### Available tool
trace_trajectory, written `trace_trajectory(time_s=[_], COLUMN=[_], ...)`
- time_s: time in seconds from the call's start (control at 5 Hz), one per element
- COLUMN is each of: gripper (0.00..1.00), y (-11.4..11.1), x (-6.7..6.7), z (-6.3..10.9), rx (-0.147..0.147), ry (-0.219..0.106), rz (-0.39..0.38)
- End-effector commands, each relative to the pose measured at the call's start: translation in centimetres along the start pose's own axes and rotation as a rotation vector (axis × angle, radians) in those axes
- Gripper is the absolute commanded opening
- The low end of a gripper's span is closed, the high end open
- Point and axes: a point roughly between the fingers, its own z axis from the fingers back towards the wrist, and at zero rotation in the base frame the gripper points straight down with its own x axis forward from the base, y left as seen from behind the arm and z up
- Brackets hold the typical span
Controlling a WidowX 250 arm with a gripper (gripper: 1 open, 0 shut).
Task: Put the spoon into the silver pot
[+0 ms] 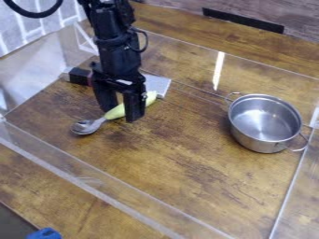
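The gripper [122,109] hangs open, w/ nothing held, straight over the spoon [104,119] handle to grasp it, while the pot [264,122] waits empty, well apart at right.

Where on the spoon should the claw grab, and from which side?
Grip the thick yellow-green handle of the spoon, coming straight down from above. It lies flat on the table, and the handle is bulkier than the thin metal bowl. The open claw already hangs over it.
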Motion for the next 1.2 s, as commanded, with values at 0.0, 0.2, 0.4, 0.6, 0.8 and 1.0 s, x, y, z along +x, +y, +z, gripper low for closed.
trace_trajectory(time_s=[0.0,0.2,0.4,0.6,0.8,1.0], gripper=[1.00,1.00,1.00,0.00,0.00,0.00], y=[1.0,1.3,1.5,1.9,2.2,2.1], x=[-0.1,-0.2,-0.3,-0.1,0.1,0.8], z=[1.7,0.4,-0.9,-1.8,-2.4,-2.6], rx=[0.029,0.034,0.039,0.041,0.041,0.041], ry=[-0.040,-0.029,-0.019,-0.015,-0.016,-0.007], rz=[0.058,0.064,0.073,0.118,0.161,0.141])
